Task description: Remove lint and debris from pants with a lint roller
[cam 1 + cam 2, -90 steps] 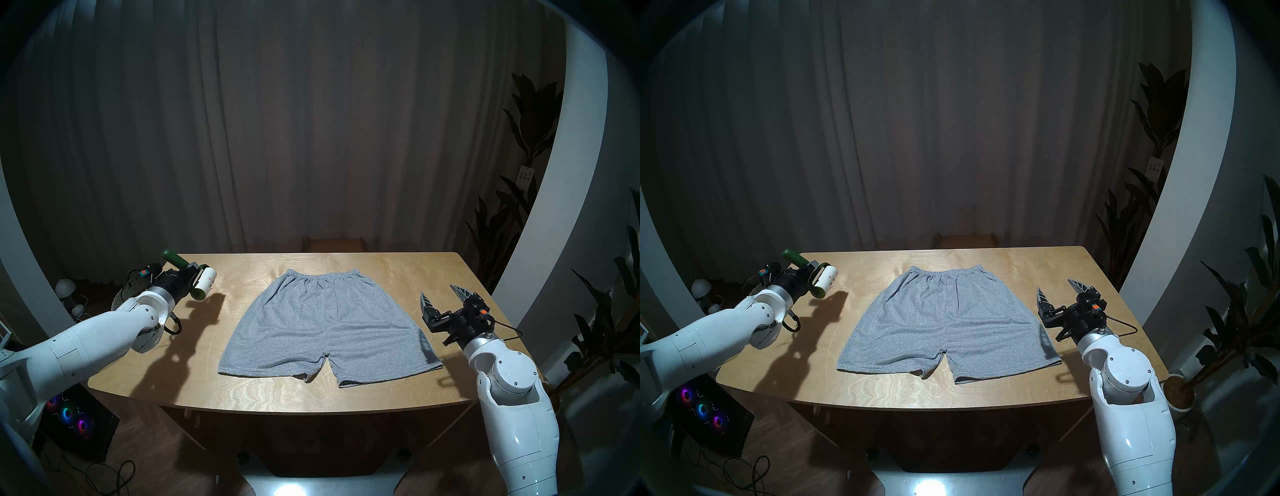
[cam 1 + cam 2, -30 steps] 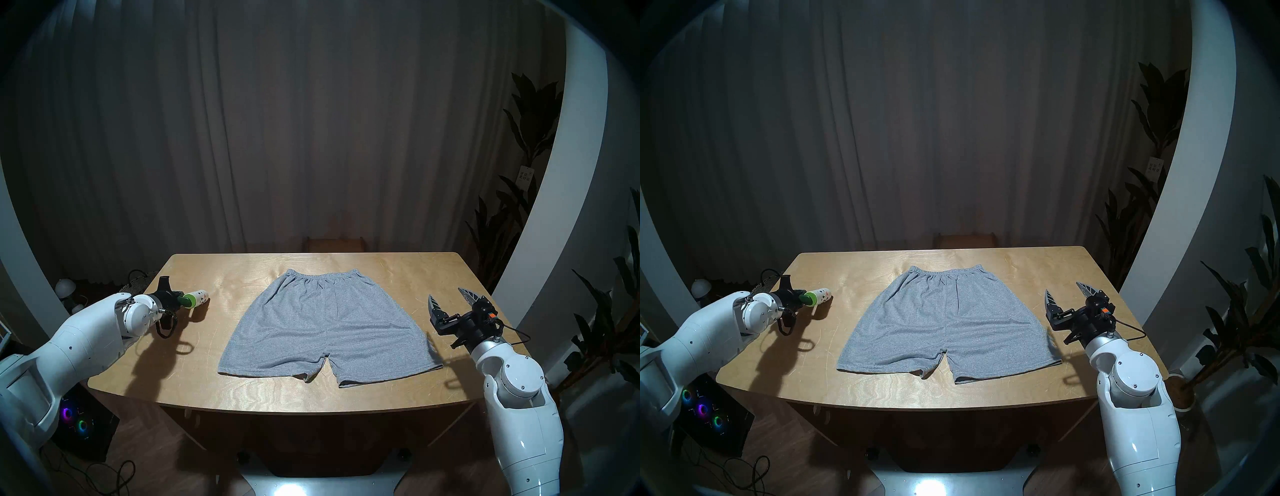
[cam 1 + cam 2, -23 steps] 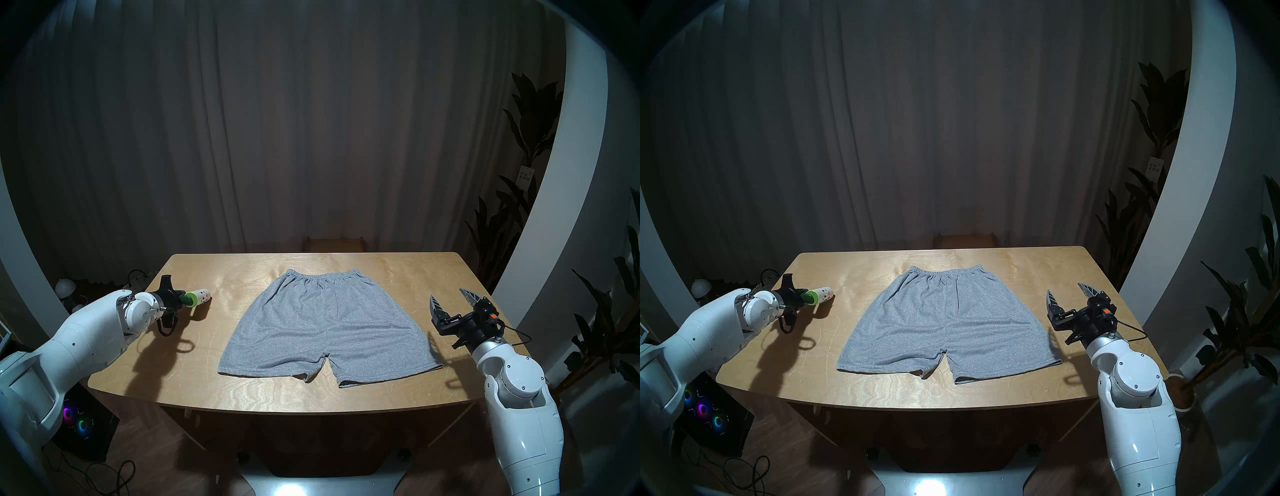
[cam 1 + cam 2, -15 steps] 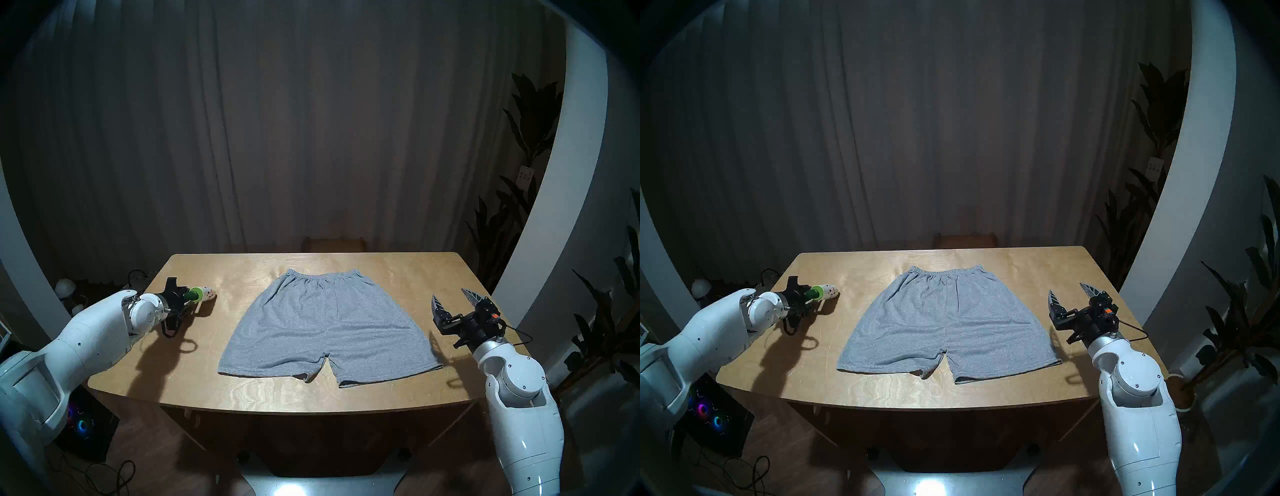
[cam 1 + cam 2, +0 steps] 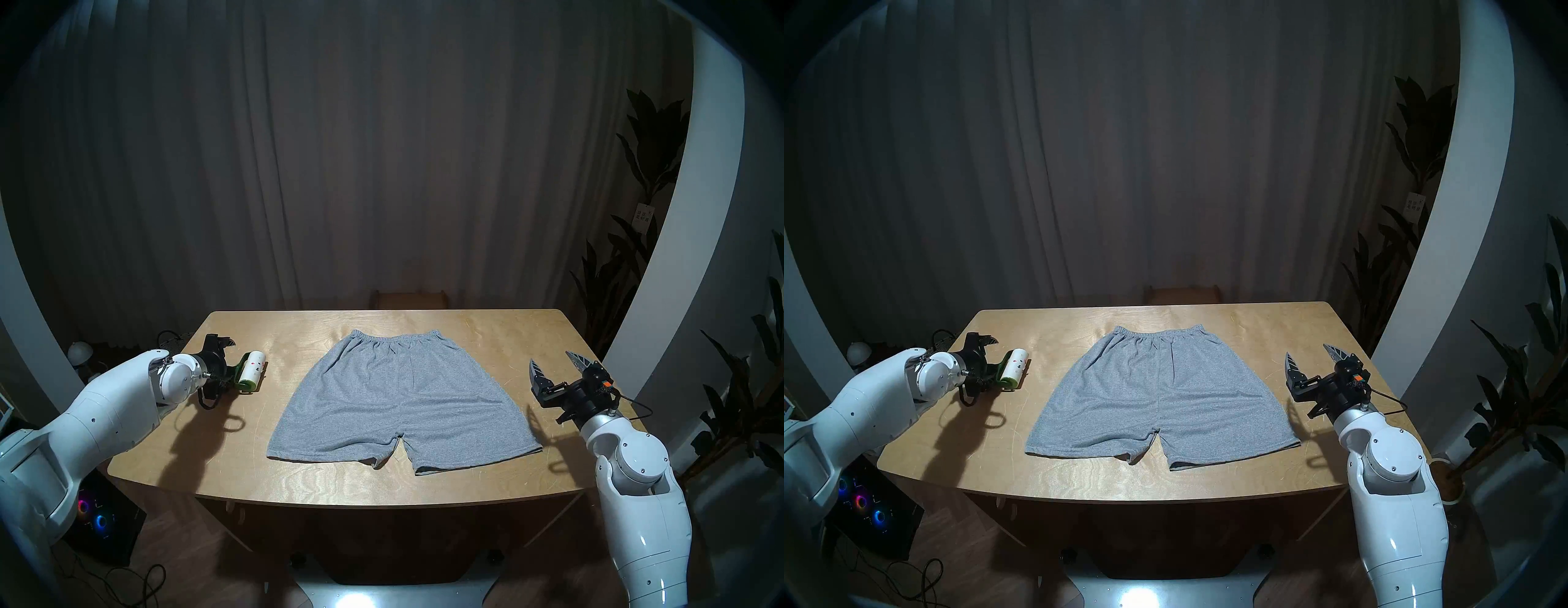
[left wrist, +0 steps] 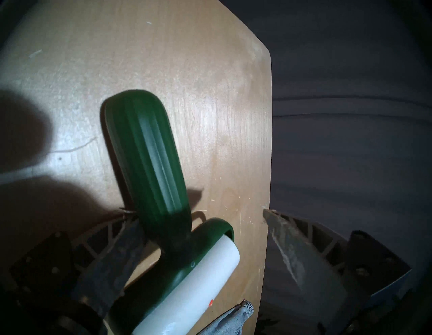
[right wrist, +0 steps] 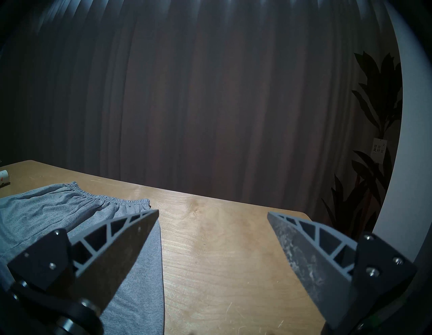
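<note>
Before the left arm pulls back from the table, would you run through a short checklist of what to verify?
1. left gripper open: ok, jaws spread wide in the left wrist view.
2. lint roller released: ok, it lies on the table by that gripper.
3. Fingers clear of the roller's handle: cannot tell, one finger sits close against it.
4. Roller clear of the shorts: ok, bare wood lies between them.
5. Shorts free of specks: ok as far as visible; red specks show on the white roll.
6. right gripper out of the way: ok, open beside the shorts.
</note>
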